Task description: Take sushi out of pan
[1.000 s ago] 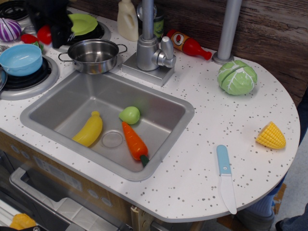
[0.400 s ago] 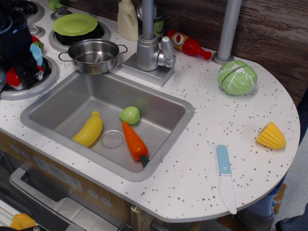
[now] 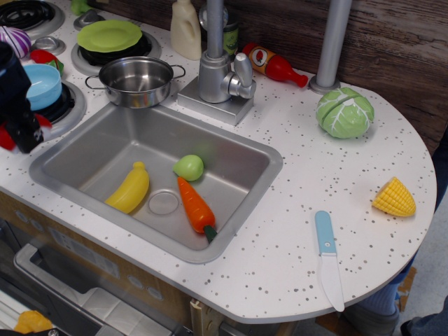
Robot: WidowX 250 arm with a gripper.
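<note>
The pan (image 3: 136, 80), a shiny steel pot with two wire handles, stands behind the sink on the counter, and its inside looks empty. My black gripper (image 3: 25, 138) is at the far left edge, over the counter in front of the left burner and well left of the pan. It is shut on the sushi (image 3: 5, 138). The sushi's glossy red shows on both sides of the fingers, which hide its middle.
A light blue bowl (image 3: 40, 84) sits on the left burner just behind the gripper. An onion (image 3: 15, 40), a red vegetable (image 3: 43, 57) and a green plate (image 3: 110, 35) lie further back. The sink (image 3: 98, 150) holds a banana (image 3: 130, 187), a carrot and a green fruit. The faucet (image 3: 215, 70) stands right of the pan.
My gripper has moved from behind the pan, at the back left, forward to the left front of the counter, carrying the red piece. The pan has not moved.
</note>
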